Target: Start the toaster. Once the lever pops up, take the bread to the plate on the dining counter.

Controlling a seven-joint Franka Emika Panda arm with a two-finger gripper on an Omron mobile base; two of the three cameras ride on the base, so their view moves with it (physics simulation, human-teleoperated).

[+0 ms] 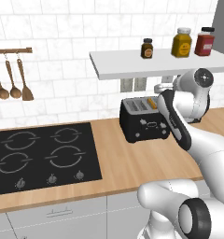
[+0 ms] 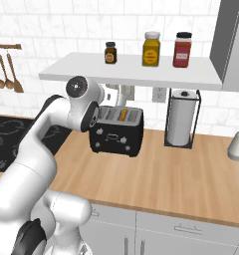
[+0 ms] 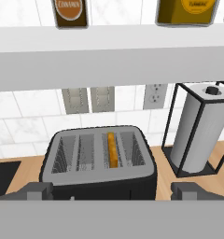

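Gripper (image 3: pixel 112 191) poised above and in front of the toaster (image 3: pixel 100 161), jaws spread wide and holding nothing.

Both dark fingertips (image 3: pixel 39 190) stand well apart at the bottom of the hand view, one toward each end of the toaster's near edge, without touching it. Standing on the wood worktop (image 1: pixel 123 163) beneath the white wall shelf (image 1: pixel 156 63), the toaster (image 1: pixel 144 119) has the bread (image 3: pixel 112 149) on edge in one of its slots, toward the paper towel roll (image 3: pixel 198 128) in its black wire holder. Three jars (image 2: pixel 151 49) line the shelf. Left of the toaster in the left base view lies the black cooktop (image 1: pixel 39 156), with wooden utensils (image 1: pixel 13 79) hanging from a rail on the tiled wall above it.
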